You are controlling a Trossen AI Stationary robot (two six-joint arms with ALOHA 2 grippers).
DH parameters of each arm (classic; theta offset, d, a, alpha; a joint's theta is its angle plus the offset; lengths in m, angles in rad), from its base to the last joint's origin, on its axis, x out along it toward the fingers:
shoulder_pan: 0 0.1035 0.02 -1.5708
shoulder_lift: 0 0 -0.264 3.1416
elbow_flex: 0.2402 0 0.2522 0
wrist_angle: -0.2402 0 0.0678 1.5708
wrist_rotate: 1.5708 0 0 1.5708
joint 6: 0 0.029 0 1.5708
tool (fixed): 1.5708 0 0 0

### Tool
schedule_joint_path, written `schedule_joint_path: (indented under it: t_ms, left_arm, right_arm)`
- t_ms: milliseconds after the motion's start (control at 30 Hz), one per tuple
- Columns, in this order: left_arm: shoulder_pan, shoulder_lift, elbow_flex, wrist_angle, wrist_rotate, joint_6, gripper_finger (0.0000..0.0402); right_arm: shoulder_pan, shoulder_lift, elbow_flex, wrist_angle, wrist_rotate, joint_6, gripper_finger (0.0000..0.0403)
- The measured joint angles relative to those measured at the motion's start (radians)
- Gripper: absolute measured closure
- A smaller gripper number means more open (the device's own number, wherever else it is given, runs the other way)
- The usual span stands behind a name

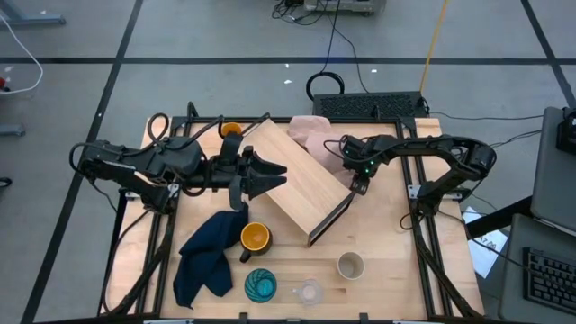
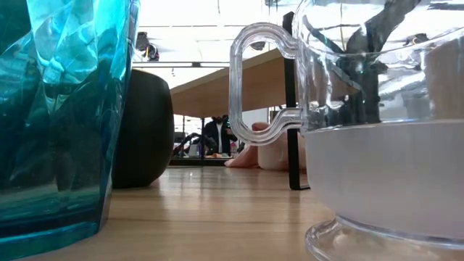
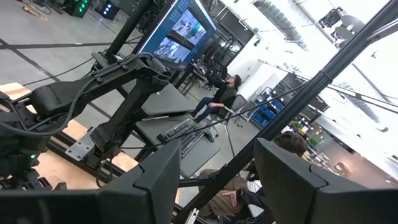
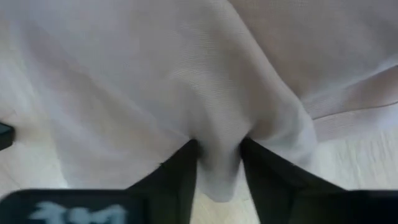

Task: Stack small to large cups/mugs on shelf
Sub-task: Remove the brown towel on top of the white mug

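Only the clear cup point(image 2: 384, 138) visibly holds something, a white filling

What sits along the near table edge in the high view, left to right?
Crumpled dark blue cloth → yellow-orange mug with dark handle → teal translucent tumbler → small clear glass cup → beige-grey cup.

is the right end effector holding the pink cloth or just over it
Holding it. In the right wrist view a fold of the pinkish cloth is pinched between the right end effector's two dark fingers, at the table's far side.
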Motion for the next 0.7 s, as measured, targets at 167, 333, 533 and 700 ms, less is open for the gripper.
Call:
schedule_joint_path:
  t_ms: [167, 333, 533, 700]
  left_arm:
    - [0.0, 0.0, 0.0, 0.0, 0.0, 0.002, 0.0197]
    - [0.0, 0.0, 0.0, 0.0, -0.001, 0.001, 0.0197]
    - [0.0, 0.0, 0.0, -0.001, -0.001, 0.003, 0.0197]
    - [0.0, 0.0, 0.0, -0.002, -0.001, 0.011, 0.0197]
  right_arm:
    - [0.0, 0.0, -0.001, -0.041, -0.006, -0.024, 0.0385]
    - [0.0, -0.02, -0.005, -0.071, -0.005, -0.028, 0.0395]
    - [0.001, -0.146, 0.02, -0.12, 0.032, -0.019, 0.0401]
    - [0.001, -0.286, 0.078, -0.177, 0.056, 0.001, 0.0402]
